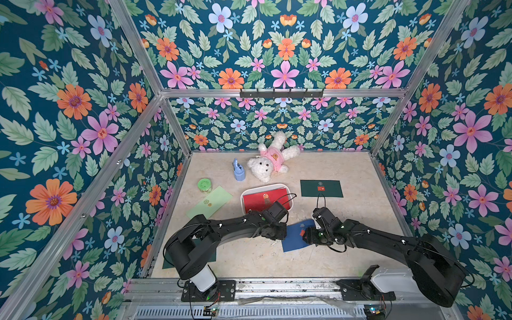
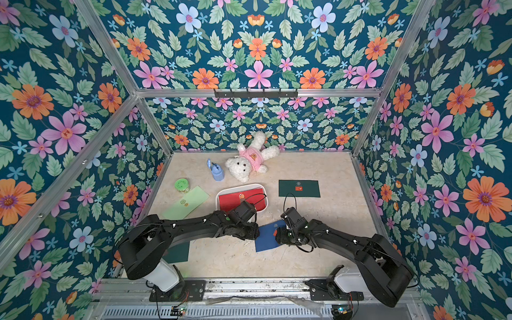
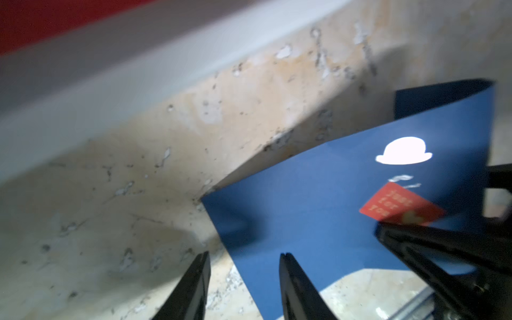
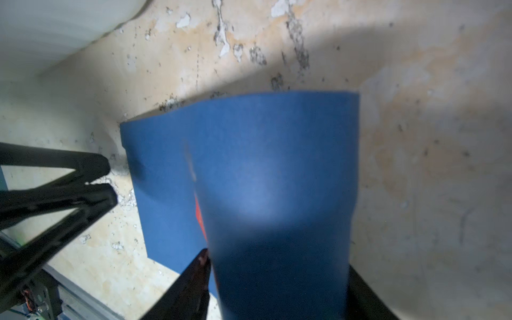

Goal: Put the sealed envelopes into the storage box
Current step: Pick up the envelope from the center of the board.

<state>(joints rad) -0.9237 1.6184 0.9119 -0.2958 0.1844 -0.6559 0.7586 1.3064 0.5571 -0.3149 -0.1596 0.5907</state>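
A navy envelope [image 1: 293, 235] [image 2: 267, 237] lies at the table's front middle, between both grippers. My right gripper [image 4: 277, 257] [image 1: 306, 235] is shut on its near end, which bows upward between the fingers. My left gripper [image 3: 246, 254] [image 1: 279, 234] is open at the opposite edge, one finger over the navy envelope [image 3: 318, 207] and one over bare table. The white storage box [image 1: 289, 191] [image 2: 264, 191] holds a red envelope [image 1: 257, 199]. A dark green envelope [image 1: 321, 188] lies to its right and a light green envelope [image 1: 210, 202] to its left.
Another dark green envelope [image 2: 177, 252] shows under the left arm's base. A green-lidded jar [image 1: 204, 185], a small blue toy [image 1: 238, 170] and a white teddy bear [image 1: 270, 160] sit toward the back. Floral walls enclose the table on three sides.
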